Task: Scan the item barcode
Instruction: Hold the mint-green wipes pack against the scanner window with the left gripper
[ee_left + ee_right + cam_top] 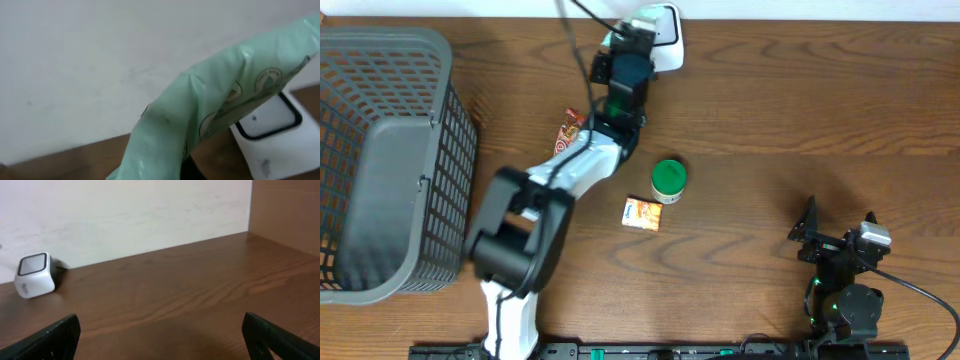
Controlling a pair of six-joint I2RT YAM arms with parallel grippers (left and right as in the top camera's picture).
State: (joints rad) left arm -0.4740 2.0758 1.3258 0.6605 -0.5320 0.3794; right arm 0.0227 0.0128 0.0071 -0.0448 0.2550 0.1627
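From above, the left arm (570,170) reaches to the white scanner (665,40) at the far edge of the table (770,110). The left gripper (632,42) sits right by it. Near the arm lie a red snack bag (570,128), a green tub (669,178) and a small orange packet (642,214). A gray basket (380,150) stands far left. The right gripper (835,238) is wide open, well apart from them.

In the left wrist view, the left gripper is clenched on a pale green packet (220,110). The packet hangs in front of the scanner and hides part of it.

The right wrist view shows bare table and the scanner far off by the wall (125,210).
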